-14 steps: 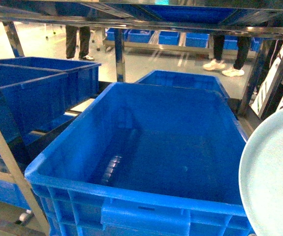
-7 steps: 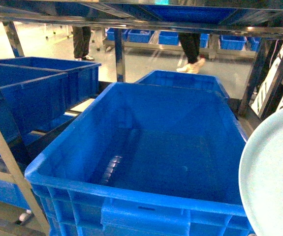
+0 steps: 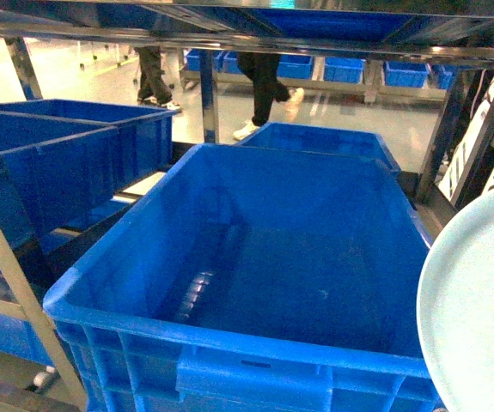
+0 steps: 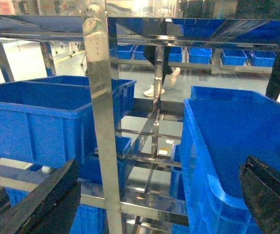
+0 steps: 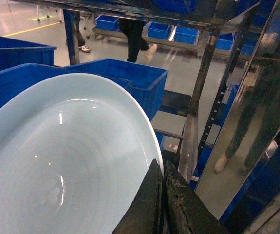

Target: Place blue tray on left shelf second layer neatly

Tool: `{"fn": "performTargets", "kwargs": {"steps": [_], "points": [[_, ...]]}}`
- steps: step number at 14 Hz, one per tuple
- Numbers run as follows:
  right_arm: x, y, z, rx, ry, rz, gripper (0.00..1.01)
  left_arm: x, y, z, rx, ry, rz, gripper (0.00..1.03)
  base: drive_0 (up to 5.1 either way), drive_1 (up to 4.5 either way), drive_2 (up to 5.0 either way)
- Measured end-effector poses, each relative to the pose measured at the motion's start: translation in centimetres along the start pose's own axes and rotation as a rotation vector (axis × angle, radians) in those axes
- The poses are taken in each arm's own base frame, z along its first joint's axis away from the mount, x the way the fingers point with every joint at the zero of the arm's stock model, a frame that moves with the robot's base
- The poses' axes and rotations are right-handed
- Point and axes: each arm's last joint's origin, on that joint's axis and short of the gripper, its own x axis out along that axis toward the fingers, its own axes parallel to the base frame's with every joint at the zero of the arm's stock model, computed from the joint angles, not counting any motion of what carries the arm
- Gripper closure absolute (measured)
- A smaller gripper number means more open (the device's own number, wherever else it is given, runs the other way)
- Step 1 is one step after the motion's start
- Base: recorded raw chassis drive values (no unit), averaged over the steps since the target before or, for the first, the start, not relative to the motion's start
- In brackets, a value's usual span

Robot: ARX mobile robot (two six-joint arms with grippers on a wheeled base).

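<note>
Pale sky-blue round plastic tray (image 5: 66, 161) pinched at rim by right gripper (image 5: 161, 204), beside deep dark-blue ribbed crate (image 3: 255, 283). Left gripper (image 4: 144, 195) spread wide, empty. Risk: rim clipping steel rack upright (image 5: 203, 83), tray slipping.

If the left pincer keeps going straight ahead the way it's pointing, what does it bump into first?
Most likely the steel upright of the rack, standing between the left pincer's open fingers, just left of the big blue crate; depth is unclear.
</note>
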Motion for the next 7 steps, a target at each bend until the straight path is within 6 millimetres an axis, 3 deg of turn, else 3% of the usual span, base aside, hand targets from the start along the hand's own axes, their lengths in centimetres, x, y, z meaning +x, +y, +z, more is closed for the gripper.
{"fn": "performTargets", "kwargs": {"steps": [7], "points": [[0.13,0.45,0.08,-0.008,0.000,0.016,0.99,0.00,0.00,0.00,0.000,0.000,0.000,0.05,0.0,0.00,0.0]]}}
